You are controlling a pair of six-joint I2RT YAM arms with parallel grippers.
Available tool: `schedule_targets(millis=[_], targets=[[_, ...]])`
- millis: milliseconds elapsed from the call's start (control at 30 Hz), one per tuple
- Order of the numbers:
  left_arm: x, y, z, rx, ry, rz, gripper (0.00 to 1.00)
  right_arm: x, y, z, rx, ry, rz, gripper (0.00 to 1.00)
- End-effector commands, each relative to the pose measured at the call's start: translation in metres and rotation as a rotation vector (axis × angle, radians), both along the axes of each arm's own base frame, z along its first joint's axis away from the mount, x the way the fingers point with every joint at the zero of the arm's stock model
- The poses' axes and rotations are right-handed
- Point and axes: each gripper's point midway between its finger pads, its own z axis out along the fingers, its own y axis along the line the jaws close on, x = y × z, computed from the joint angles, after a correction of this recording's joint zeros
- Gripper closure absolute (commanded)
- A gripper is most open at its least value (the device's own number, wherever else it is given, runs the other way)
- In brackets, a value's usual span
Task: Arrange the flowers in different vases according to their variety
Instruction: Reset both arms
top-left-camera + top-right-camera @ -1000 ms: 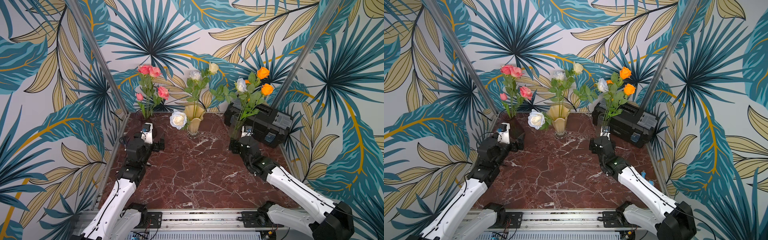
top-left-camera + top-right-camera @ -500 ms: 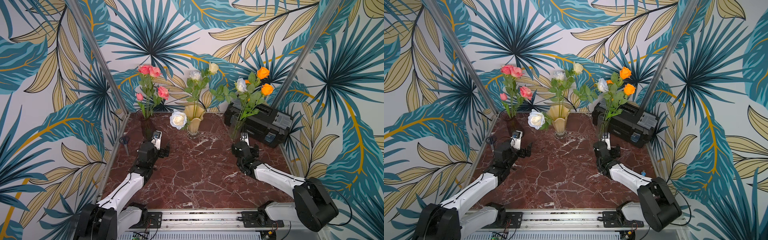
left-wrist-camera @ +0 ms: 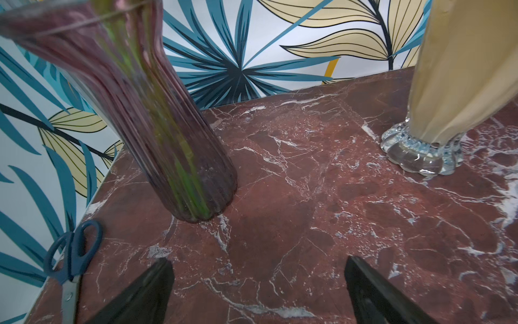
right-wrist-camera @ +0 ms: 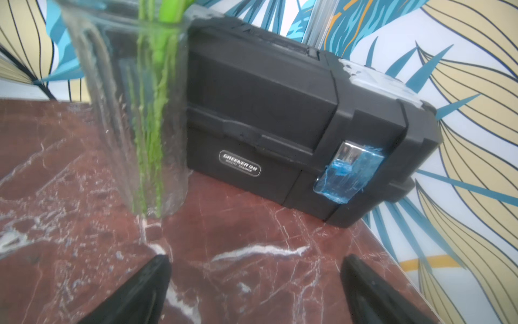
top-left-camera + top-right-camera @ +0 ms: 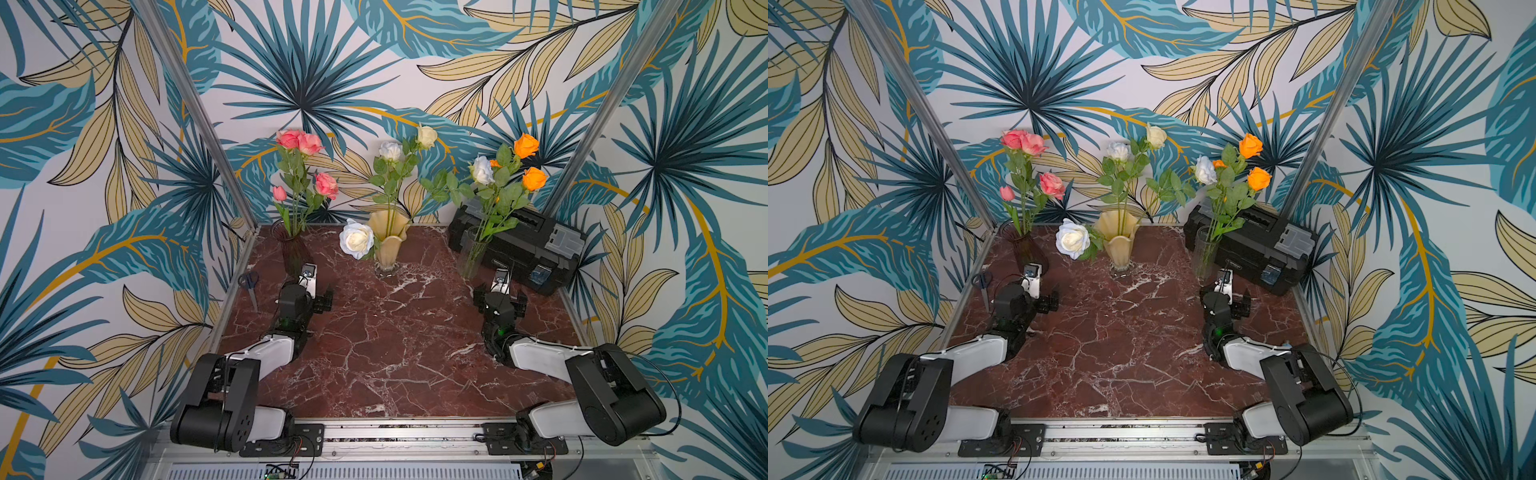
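Note:
Three vases stand along the back of the table. The dark purple ribbed vase holds pink flowers. In the cream ruffled vase are white flowers, and one big white rose droops over its side. Orange flowers stand in the clear cylinder vase. My left gripper is open and empty, low over the table a little short of the purple vase. My right gripper is open and empty, just short of the clear vase.
A black toolbox lies at the back right, close behind the clear vase. Blue-handled scissors lie at the table's left edge. Patterned walls close in the table on three sides.
Both arms have drawn back from the vases towards the front and folded low over the table. The right gripper's jaws have spread a little wider.

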Motion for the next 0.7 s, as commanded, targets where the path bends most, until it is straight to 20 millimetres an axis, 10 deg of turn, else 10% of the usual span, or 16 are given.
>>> schedule_targets(millis=[0,667], targets=[[0.006,0.009,0.002,0.001,-0.07,0.046,0.0,0.009,-0.004,-0.004,0.043,-0.049,0.042,0.01],[0.007,0.019,-0.007,-0.014,-0.065,0.09,0.0,0.015,-0.009,-0.026,0.157,-0.017,0.132,0.0]])
